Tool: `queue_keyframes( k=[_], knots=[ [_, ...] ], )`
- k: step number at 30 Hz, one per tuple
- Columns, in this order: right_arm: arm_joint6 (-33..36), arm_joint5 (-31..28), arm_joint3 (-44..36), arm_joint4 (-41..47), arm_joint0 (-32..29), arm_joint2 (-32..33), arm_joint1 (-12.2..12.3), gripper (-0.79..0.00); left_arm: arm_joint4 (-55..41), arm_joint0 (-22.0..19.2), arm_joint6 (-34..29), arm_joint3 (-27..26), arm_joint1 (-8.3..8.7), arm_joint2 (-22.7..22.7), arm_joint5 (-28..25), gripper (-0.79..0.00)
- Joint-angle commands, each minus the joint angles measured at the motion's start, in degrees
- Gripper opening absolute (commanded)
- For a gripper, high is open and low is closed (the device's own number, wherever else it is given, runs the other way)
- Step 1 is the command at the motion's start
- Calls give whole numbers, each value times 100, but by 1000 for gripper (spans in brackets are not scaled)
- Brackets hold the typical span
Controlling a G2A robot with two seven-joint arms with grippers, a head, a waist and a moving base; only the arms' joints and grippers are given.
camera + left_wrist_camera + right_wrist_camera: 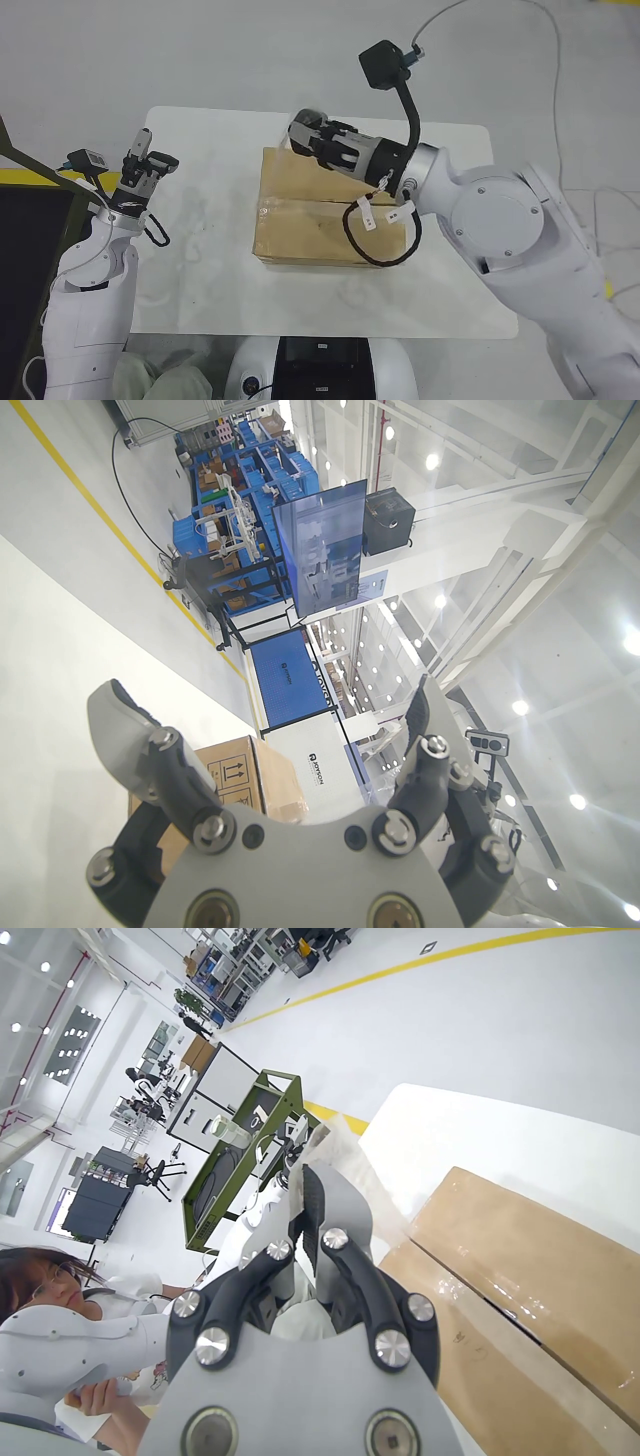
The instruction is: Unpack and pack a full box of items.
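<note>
A closed brown cardboard box (310, 215) stands in the middle of the white table (200, 250), its two top flaps meeting at a centre seam. My right gripper (305, 128) hangs over the box's far left corner. In the right wrist view this gripper (307, 1178) is shut on a strip of clear tape (350, 1163) that runs from the box (500, 1288) seam up to the fingertips. My left gripper (150, 150) is raised at the table's left edge, well apart from the box. Its fingers stand wide open in its own view (267, 700), with nothing between them and the box (272, 775) beyond.
A black cable loop (375, 250) from the right arm hangs over the box's near right side. Bare table lies left of and in front of the box. A green cart (240, 1168) stands on the floor beyond the table's left side.
</note>
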Motion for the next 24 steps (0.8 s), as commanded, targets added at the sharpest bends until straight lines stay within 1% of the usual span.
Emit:
queue_keyframes(
  k=[1,8,14,19,24],
  knots=[
    [27,-37,-13,-2,19,30,-7,-785,0,0,0,0,0,0,0,0],
    [-2,17,20,-171,154,-26,-63,-785,0,0,0,0,0,0,0,0],
    [-64,118,35,-111,61,69,-87,-785,0,0,0,0,0,0,0,0],
    [-21,267,43,-127,-239,192,-60,-785,0,0,0,0,0,0,0,0],
    [-42,426,-106,-161,-718,419,-2,-785,0,0,0,0,0,0,0,0]
  ],
)
